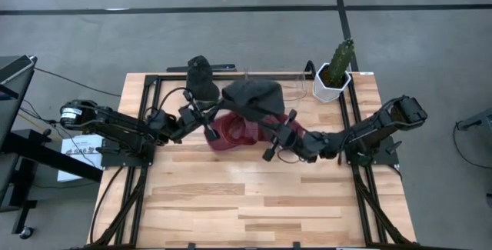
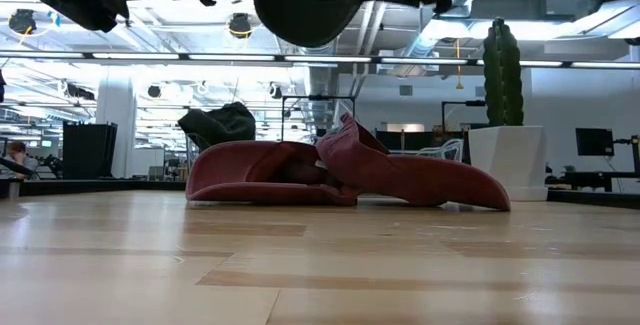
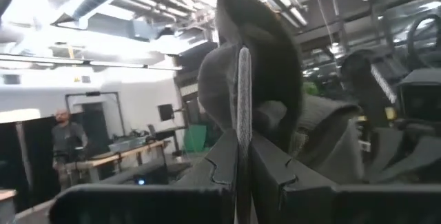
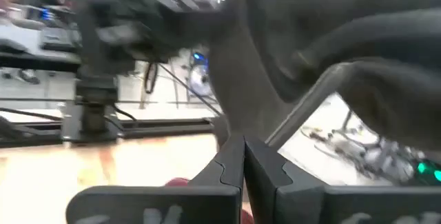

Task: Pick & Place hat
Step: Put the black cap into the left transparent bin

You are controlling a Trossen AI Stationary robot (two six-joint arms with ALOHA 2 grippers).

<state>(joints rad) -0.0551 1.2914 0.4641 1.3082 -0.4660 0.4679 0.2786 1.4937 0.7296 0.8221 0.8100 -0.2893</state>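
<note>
I have both arms meeting near the top centre of the high view, and between them they carry a dark grey hat (image 1: 254,96) lifted off the tabletop (image 1: 254,196). The left gripper (image 1: 206,123) has its fingers pressed together on a thin fold of the hat's edge, which its wrist view shows standing straight up between them. The right gripper (image 1: 278,135) looks likewise clamped on grey cloth, though that wrist view is crowded and I would not swear how much fabric it has. Below the raised hat, two red hats lie slumped on the wood, and a second dark hat (image 1: 201,77) sits on a stand at the upper left of the frame. My worry is the thinness of both pinches: if the arms pull apart or move out of step, the cloth could slide free from one side and the hat would swing or drop onto the red ones. Lowering too soon could also drag the red hats along. At the upper right, a white pot (image 1: 332,87) holds a green cactus (image 1: 340,58), and a wide sweep of the right arm could tip it. A clear glass stand (image 1: 296,88), empty as far as I can tell, sits beside the pot.
</note>
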